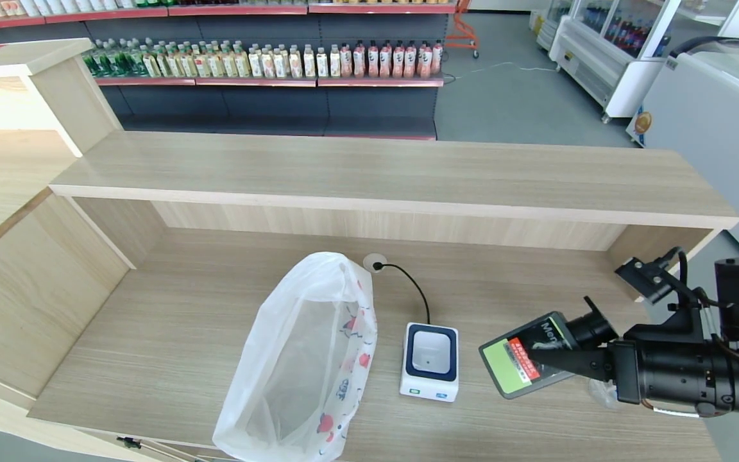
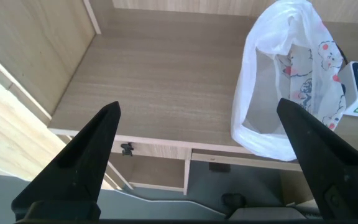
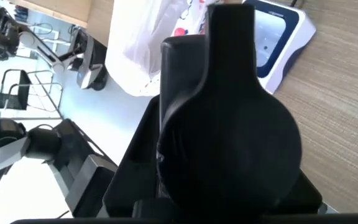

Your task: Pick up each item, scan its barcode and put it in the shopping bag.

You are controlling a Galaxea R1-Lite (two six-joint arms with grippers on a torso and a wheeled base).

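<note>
Grasping a flat dark rectangular packet with a green-and-red label (image 1: pixel 504 371) in the clenched right claw (image 1: pixel 539 351), and suspending it above the pale wood-grain tabletop (image 1: pixel 170 321), just right of the white square barcode scanner with a blue-rimmed window (image 1: pixel 430 359). Hanging the left claw (image 2: pixel 194 168) released, fingers spread wide, over the tabletop's near edge, left of the translucent white plastic shopping bag with red print (image 1: pixel 305 366). Resting that bag open-mouthed just beside the scanner's left, well apart from the packet. Trailing a thin black cable (image 1: pixel 411 282) from the scanner back to a round port.
</note>
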